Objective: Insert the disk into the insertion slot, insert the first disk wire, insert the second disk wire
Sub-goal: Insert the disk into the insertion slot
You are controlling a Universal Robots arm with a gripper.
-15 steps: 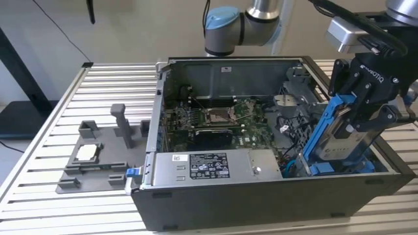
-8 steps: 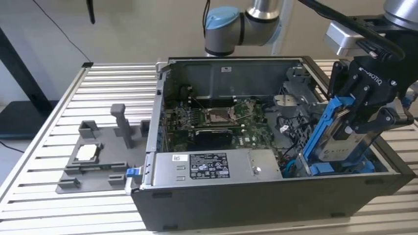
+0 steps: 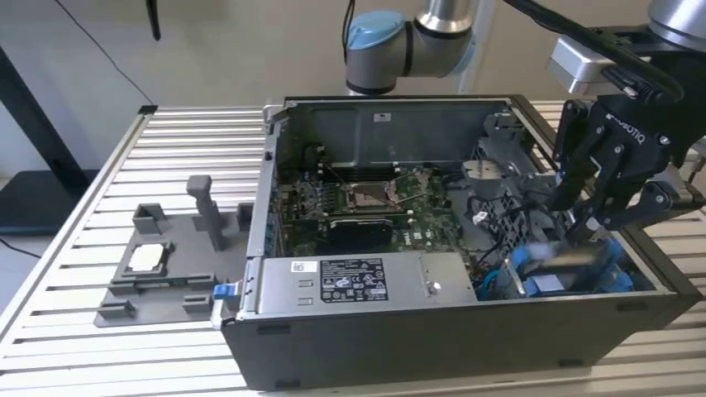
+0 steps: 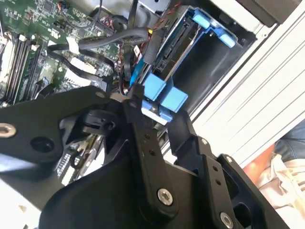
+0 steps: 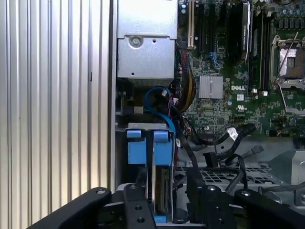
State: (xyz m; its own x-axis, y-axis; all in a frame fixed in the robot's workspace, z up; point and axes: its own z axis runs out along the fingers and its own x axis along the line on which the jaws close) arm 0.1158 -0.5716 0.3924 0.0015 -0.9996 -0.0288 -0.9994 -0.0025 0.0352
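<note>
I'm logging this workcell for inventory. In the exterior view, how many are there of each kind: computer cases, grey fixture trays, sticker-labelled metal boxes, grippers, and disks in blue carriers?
Computer case: 1
Grey fixture tray: 1
Sticker-labelled metal box: 1
Gripper: 1
Disk in blue carrier: 1
Total: 5

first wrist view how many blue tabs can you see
2, side by side just ahead of the gripper: one tab next to the case wall, the other on the motherboard side. More may be hidden under the gripper.
</note>
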